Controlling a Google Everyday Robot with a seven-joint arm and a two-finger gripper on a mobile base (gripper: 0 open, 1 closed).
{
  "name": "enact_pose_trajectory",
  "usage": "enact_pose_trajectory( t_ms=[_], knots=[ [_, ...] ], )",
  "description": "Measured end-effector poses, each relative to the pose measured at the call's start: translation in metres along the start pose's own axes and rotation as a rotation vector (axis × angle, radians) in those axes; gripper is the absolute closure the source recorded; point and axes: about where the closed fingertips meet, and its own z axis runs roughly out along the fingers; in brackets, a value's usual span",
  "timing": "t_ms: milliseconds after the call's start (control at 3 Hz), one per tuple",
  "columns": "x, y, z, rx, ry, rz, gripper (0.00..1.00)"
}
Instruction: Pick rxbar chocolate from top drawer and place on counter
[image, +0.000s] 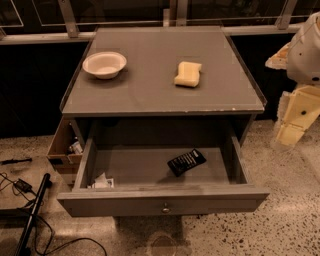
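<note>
Drawer (125, 202) stands open under the bench (150, 95), with the knob (165, 208) at 6 o'clock on the front panel. Rxbar (186, 162) lies flat on the drawer floor, toward 3 o'clock from its middle. It is skewed, white print up, clear of the walls. Paper scrap (102, 181) sits in the drawer's 8 o'clock corner. On the bench, the bowl (104, 64) is upright at 10 o'clock and the sponge (188, 74) is at 3 o'clock, well apart. End effector (296, 120) hangs off the bench's 3 o'clock side, outside the rim, well apart from the rxbar; spread wide. Box (62, 147) is just beside the drawer at 9 o'clock. Cables (30, 210) lie on the floor at 8 o'clock.
</note>
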Motion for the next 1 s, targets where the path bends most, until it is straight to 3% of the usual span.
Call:
enact_pose_trajectory(
  t_ms=[333,667,1000],
  knots=[
    [0.000,0.000,0.000,0.000,0.000,0.000,0.00],
    [0.000,0.000,0.000,0.000,0.000,0.000,0.19],
    [-0.003,-0.001,0.017,0.017,-0.043,0.025,0.42]
  ],
)
